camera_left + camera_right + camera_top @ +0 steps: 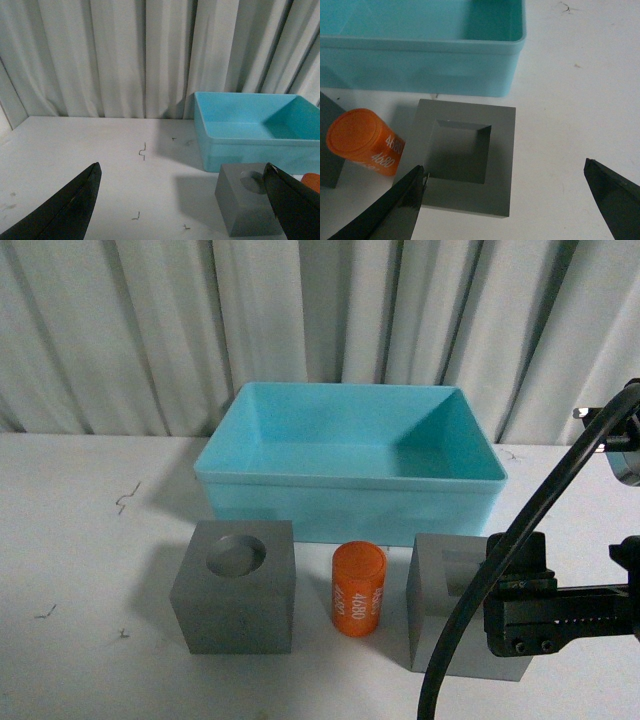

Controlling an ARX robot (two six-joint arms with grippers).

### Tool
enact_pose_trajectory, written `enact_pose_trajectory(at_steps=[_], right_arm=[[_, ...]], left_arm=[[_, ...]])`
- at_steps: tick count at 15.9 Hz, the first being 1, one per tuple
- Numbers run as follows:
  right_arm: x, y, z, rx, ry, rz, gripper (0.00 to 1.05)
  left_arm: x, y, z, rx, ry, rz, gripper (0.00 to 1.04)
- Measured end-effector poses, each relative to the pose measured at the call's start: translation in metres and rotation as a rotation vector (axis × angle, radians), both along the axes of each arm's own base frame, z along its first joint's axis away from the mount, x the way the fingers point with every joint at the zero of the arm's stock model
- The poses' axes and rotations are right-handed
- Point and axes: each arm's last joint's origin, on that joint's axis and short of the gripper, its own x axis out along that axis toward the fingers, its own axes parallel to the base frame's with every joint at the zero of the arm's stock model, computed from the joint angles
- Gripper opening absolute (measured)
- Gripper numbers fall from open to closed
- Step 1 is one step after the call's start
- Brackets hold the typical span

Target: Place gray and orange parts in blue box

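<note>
Right claw (pixel 503 166) spread wide, fingers far apart, nothing in its grasp! It hangs over the gray cube with the rectangular hole (pixel 465 155), which sits in the gap between the two fingers but well over toward one of them. That fingertip (pixel 417 177) looks to be right at the cube's edge, and whether it touches, I cannot tell. Just outside that same finger stands the orange cylinder (pixel 362 140), white "4680" print showing, close beside the cube. Ahead of the claw, past the cube, lies the blue box (pixel 470 42), its near wall only a short way from the cube's far side.

Over to the left claw (pixel 182 166): also wide open, also empty, hanging above bare white table (pixel 100 145). The gray cube with the round hole (pixel 250 200) sits ahead of it, off-centre, near one finger, with the box beyond that.

From the front, the three parts stand in a row on the table: round-hole cube, cylinder upright in the middle, rectangular-hole cube partly hidden behind the right arm. All three are outside the box, which stands beyond the row, in front of a pale curtain (pixel 150 330).
</note>
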Motion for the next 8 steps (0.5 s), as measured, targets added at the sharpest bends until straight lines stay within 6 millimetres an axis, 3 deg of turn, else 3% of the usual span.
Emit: enact_pose_trajectory(at_steps=[3,8], right_arm=[[0.003,-0.001,0.000,0.015,-0.017,-0.045,0.98],[0.011,-0.006,-0.019,-0.001,0.022,-0.071,0.98]], left_arm=[[0.000,0.000,0.000,0.000,0.000,0.000,0.98],[0.000,0.000,0.000,0.000,0.000,0.000,0.98]])
